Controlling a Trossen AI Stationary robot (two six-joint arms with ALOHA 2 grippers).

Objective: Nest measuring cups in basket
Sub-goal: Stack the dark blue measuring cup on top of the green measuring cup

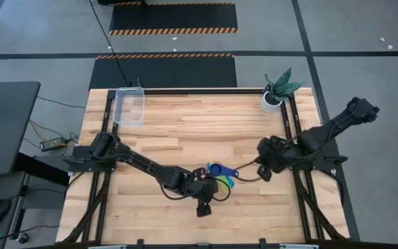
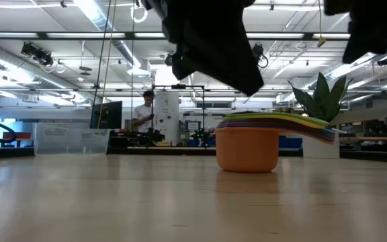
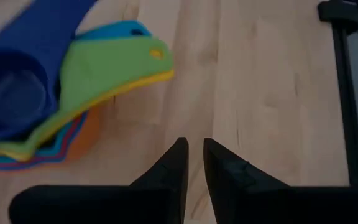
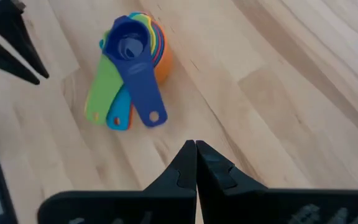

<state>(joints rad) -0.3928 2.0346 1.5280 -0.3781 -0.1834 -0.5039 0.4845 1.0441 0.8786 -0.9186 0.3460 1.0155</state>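
I run 2 arms here, and neither holds anything. The measuring cups (image 1: pixel 218 174) sit as 1 nested stack on the bare wooden table (image 1: pixel 185 124), not in the basket (image 1: pixel 130 106), which stands well apart at the far corner on the left arm's side.

Left gripper (image 3: pixel 192 154): its jaws are nearly together, a narrow slit of table showing between the 2 tapered black tips, nothing in it. The stack lies just beside these jaws, off to 1 side and slightly ahead of the tips; I judge the gripper free of the cups.

Right gripper (image 4: pixel 196 149): jaws fully closed, tips touching, empty. The stack lies ahead of its tips, with clear table between.

Stack, from the right wrist view: a dark blue cup (image 4: pixel 129 45) sits topmost, its flat handle (image 4: pixel 145 93) ending in a small round hole; green, light blue and orange handles fan out beneath it. From table height the lowest cup is an orange bowl (image 2: pixel 247 149) with smooth, matte plastic walls, the thinner coloured rims layered above it like a lid.

I judge nesting done and transfer to the clear, low-walled bin still pending. The fanned handles offer the readiest purchase.
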